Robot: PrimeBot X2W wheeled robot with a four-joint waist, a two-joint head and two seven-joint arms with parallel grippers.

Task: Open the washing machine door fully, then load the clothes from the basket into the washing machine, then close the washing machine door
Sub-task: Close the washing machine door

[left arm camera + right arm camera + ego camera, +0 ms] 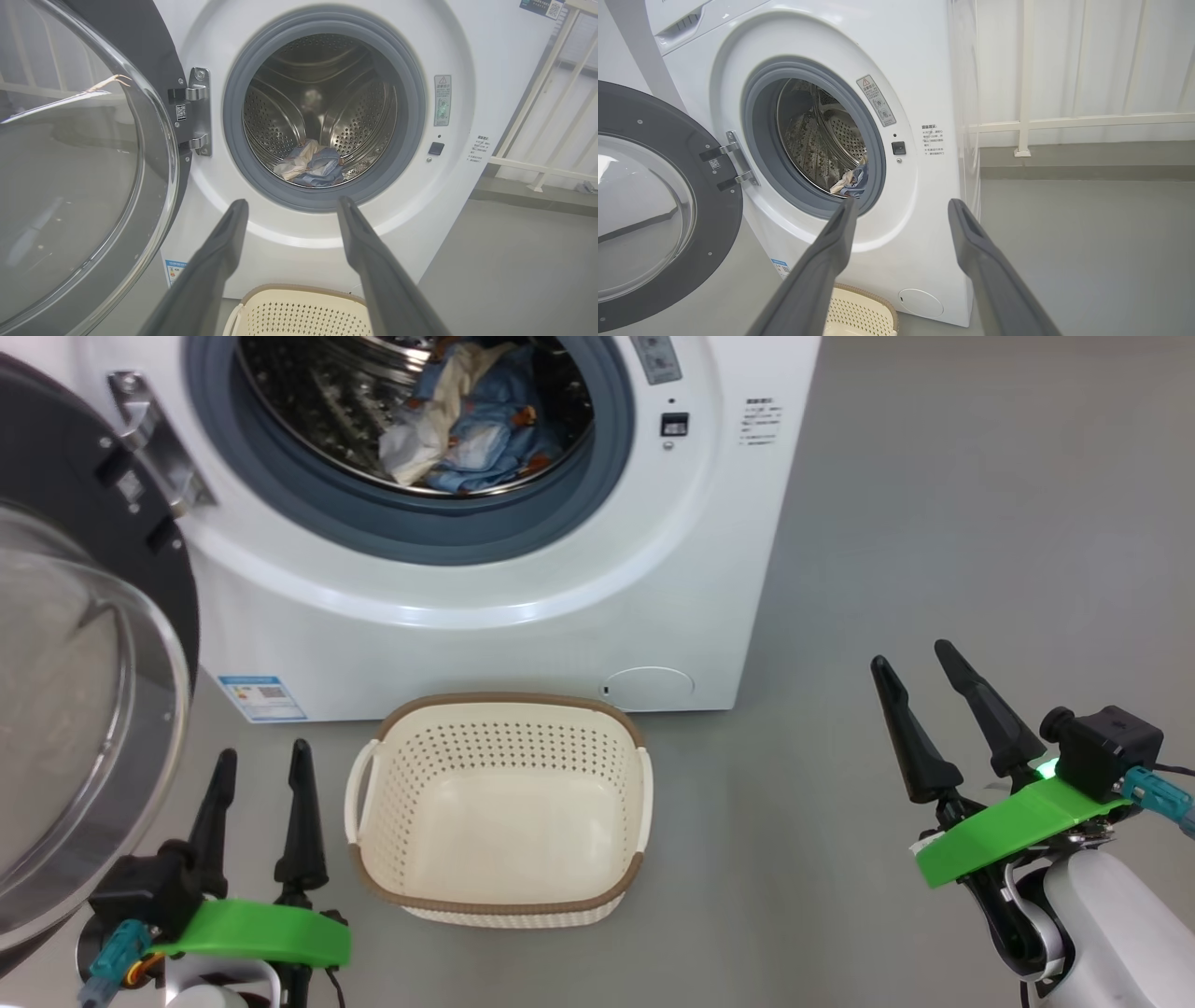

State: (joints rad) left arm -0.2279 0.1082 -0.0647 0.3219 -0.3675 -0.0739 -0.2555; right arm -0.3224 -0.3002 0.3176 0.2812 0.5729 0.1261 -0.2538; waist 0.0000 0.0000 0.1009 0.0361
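Head view, near end first: my left gripper (263,751) sits at lower left, its two long dark fingers spread apart with nothing between them. My right gripper (910,655) is at lower right, fingers likewise apart and holding nothing. Each wrist carries a green plastic bracket (252,933). Both grippers hang over the plain grey floor (934,523), well apart from each other.

Between them, nearer the left one, is the small cream-white perforated plastic basket with a brown rim (504,698). It stands upright on the floor just in front of the machine's base, and I can see its bare bottom. My left gripper's inner finger is just beside the basket's left handle.

At far left is the large round glossy black door with a bulging clear glass bowl (75,709). It stands wide open on a steel hinge (154,439), bowl side towards me, close above the left gripper.

Behind the basket is the big white front-loading washing machine (485,644). It has a blue energy sticker (261,698) low on the left of the front and a grey rubber ring (411,537) around the mouth.

The light blue clothes with orange-brown prints, plus a cream-white piece (476,420), lie bunched at the bottom of the perforated steel drum (308,411), just behind the ring.

Right wrist view, furthest back: a white railing (1064,123) runs to the right of the machine.
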